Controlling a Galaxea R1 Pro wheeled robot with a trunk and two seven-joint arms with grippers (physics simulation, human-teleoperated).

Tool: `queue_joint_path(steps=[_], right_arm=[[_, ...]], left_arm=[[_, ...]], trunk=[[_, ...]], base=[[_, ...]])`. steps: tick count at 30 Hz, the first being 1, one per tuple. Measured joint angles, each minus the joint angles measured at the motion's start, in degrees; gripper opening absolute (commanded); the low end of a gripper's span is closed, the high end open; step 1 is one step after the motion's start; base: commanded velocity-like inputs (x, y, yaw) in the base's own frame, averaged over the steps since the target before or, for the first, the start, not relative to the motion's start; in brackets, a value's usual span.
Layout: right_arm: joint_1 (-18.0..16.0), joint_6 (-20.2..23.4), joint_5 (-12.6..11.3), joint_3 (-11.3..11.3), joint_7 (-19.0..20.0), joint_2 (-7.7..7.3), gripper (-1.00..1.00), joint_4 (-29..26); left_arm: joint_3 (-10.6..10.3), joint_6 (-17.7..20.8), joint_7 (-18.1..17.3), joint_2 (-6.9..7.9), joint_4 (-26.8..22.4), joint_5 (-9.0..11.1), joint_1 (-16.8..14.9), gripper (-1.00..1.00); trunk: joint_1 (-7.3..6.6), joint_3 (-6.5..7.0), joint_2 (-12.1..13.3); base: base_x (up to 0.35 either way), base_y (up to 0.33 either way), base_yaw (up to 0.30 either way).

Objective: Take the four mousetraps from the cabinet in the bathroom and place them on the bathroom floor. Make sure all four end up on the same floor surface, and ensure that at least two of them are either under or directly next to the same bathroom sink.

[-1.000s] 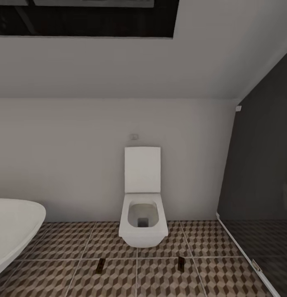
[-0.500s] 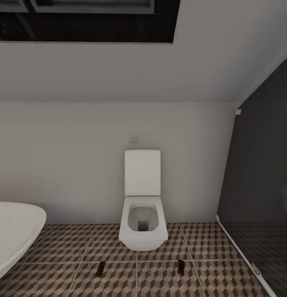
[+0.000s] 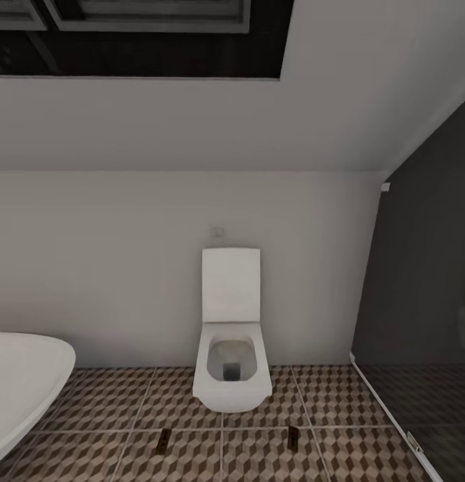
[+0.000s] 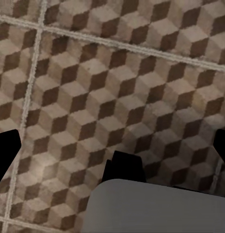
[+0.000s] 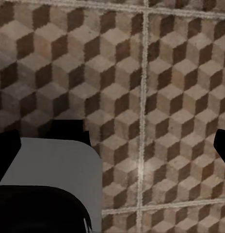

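At the far left of the head view a white rounded basin or tub rim [image 3: 21, 388] juts in over the bathroom floor [image 3: 105, 402], whose cube-patterned tiles run across the bottom of the scene. Further right, two small dark-and-tan objects lie flat on those tiles in front of the toilet: one mousetrap [image 3: 163, 441] just left of the bowl's front, and a second mousetrap [image 3: 294, 436] just right of it, well apart from each other with a grout line between them. The white toilet [image 3: 231, 348] stands against the pale wall with its lid up, and to its right a dark glass shower screen [image 3: 419, 301] closes off the corner. The cabinet is not among the things pictured, so the robot appears to be facing away from it. Judging by this, at least two traps are already down on the floor, though whether they count as next to a sink is unclear, since the white rim at the left cannot be identified for certain. The other two traps are unaccounted for here. The left tool [image 4: 112, 145] points down at bare tiles with its dark fingertips at the picture's edges, spread wide and holding nothing; the right tool [image 5: 117, 145] is likewise spread wide over the tiles and empty.
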Motion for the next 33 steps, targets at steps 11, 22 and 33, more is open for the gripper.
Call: queue_joint_path(steps=[11,22,33], right_arm=[[0.0,0.0,0.0,0.0,0.0,0.00,1.00,0.0],[0.0,0.0,0.0,0.0,0.0,0.00,1.00,0.0],[0.0,0.0,0.0,0.0,0.0,0.00,1.00,0.0]], left_arm=[[0.0,0.0,0.0,0.00,0.0,0.0,0.0,1.00],[0.0,0.0,0.0,-0.03,0.0,-0.1,0.0,1.00],[0.0,-0.1,0.0,-0.56,0.0,-0.1,0.0,1.00]], trunk=[[-2.42,1.98,4.4],[-4.83,3.95,8.8],[-7.25,5.93,13.2]], base=[[0.000,0.000,0.000],[0.000,0.000,0.000],[0.000,0.000,0.000]])
